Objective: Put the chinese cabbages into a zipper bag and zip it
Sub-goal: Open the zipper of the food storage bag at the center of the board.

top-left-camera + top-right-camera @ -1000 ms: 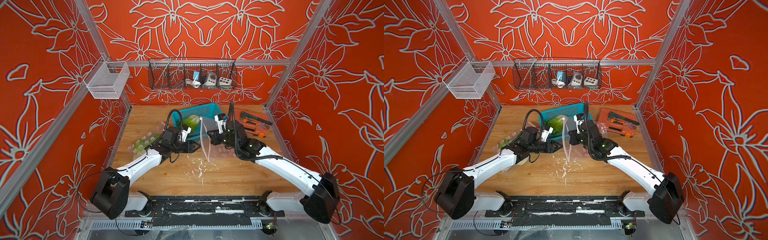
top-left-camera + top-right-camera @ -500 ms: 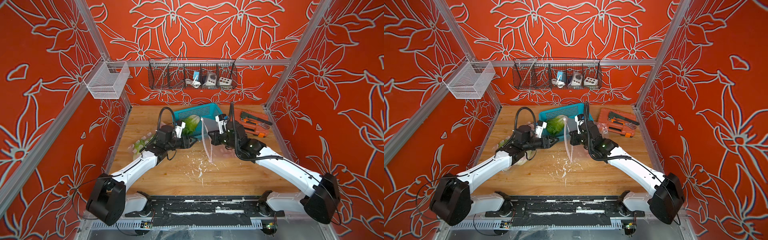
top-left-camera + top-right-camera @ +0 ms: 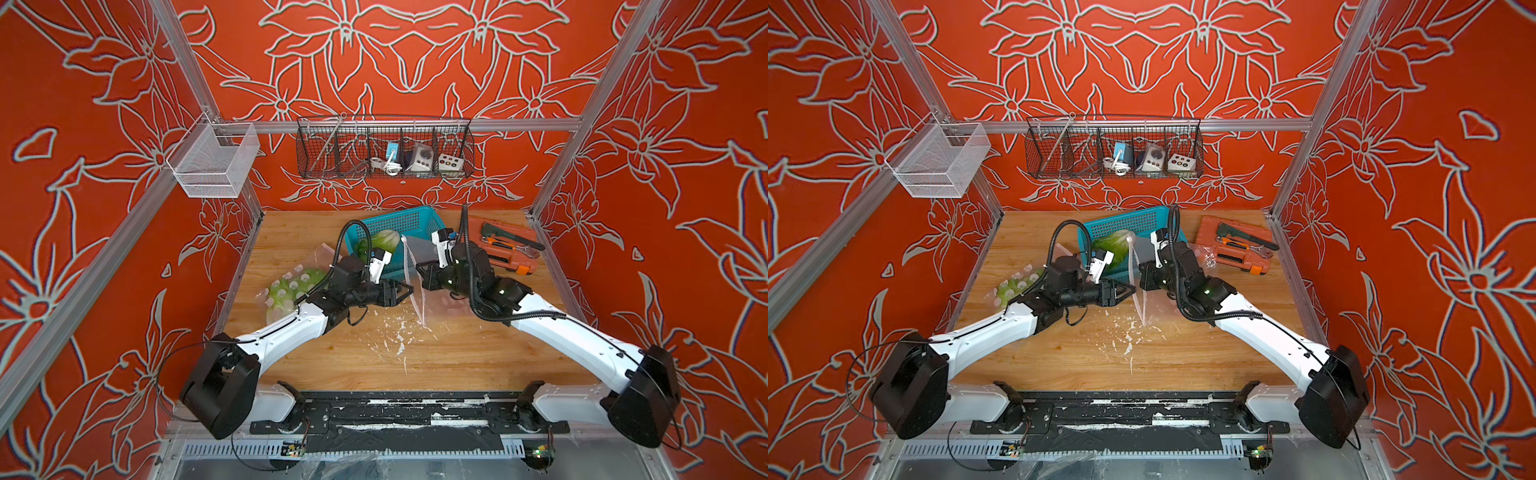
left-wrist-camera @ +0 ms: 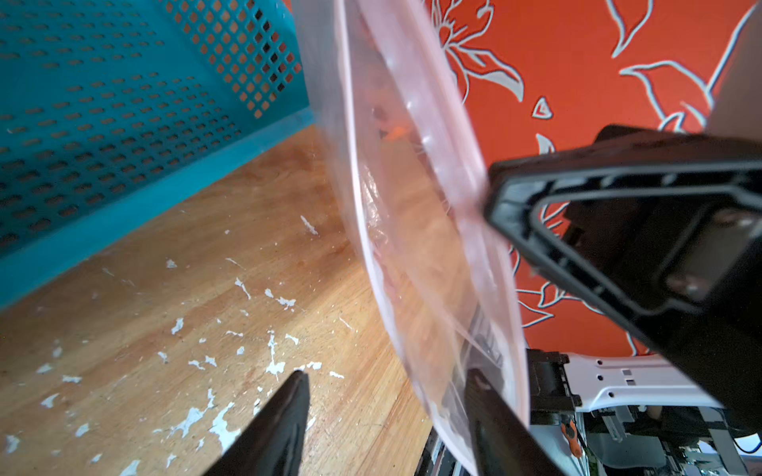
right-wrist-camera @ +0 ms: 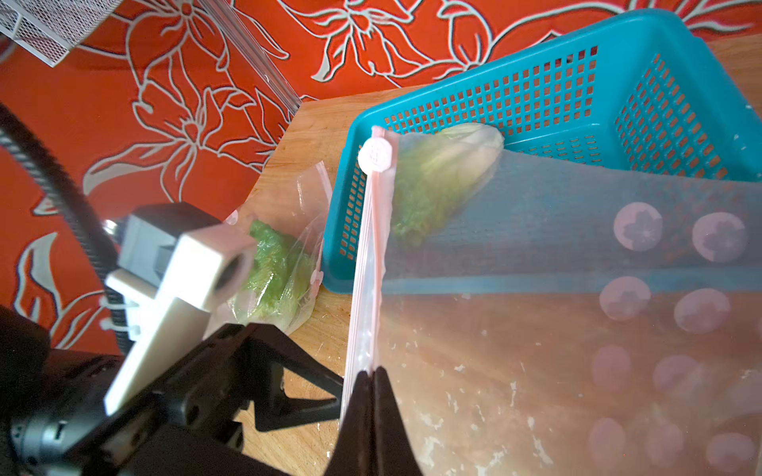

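One chinese cabbage (image 3: pixel 384 240) lies in the teal basket (image 3: pixel 399 218), just beyond the tips of both claws. From the right wrist it shows green through the bag's film. A second cabbage (image 3: pixel 291 286) sits inside a dotted bag (image 5: pixel 305 206) on the table, beside the left claw's wrist. The zipper bag (image 5: pixel 536 329) hangs upright between the claws. The right claw (image 5: pixel 373 379) is pinched tight on its pink zipper strip, with the white slider (image 5: pixel 374 154) at the strip's far end. The left claw (image 3: pixel 405 293) faces it, jaws spread and holding nothing. The bag's edge lies at one fingertip (image 4: pixel 490 412) (touching or not, I cannot tell). An orange tool case (image 3: pixel 509 253) lies beyond the right claw.
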Robot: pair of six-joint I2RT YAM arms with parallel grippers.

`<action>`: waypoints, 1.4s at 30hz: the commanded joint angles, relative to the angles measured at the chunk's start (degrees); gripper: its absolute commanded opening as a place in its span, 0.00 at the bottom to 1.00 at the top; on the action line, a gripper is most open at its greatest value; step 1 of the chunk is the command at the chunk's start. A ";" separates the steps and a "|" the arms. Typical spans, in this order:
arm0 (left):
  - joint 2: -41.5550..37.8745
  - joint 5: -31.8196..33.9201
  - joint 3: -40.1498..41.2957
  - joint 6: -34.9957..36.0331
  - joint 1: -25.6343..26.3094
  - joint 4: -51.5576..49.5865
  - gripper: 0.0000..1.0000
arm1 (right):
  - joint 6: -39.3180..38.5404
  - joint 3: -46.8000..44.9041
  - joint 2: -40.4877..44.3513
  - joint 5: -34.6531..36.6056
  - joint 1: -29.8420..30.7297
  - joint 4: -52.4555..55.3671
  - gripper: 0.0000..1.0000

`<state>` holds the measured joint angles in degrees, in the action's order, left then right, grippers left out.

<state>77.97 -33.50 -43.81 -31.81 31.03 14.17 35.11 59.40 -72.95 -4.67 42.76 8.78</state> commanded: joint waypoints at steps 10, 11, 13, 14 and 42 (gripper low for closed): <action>-2.05 5.23 3.67 3.21 -2.24 -4.72 0.00 | -7.50 7.03 1.71 12.62 -0.42 22.47 0.00; -1.89 4.54 3.90 1.83 -2.19 -4.12 0.00 | -8.08 7.34 1.33 14.22 -0.40 24.37 0.00; -1.28 3.18 4.55 -2.01 -1.65 -1.16 0.00 | -8.85 7.77 1.00 15.99 -0.36 27.20 0.01; -0.99 2.76 4.57 -3.40 -1.12 0.43 0.00 | -8.71 8.05 0.84 15.56 -0.26 27.74 0.04; 2.00 1.68 1.82 -8.27 2.94 7.78 0.00 | -0.45 16.46 -12.64 19.74 6.11 35.06 0.59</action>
<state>80.75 -31.22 -41.04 -40.34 33.82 20.51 33.85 73.73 -84.64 11.77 48.51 40.69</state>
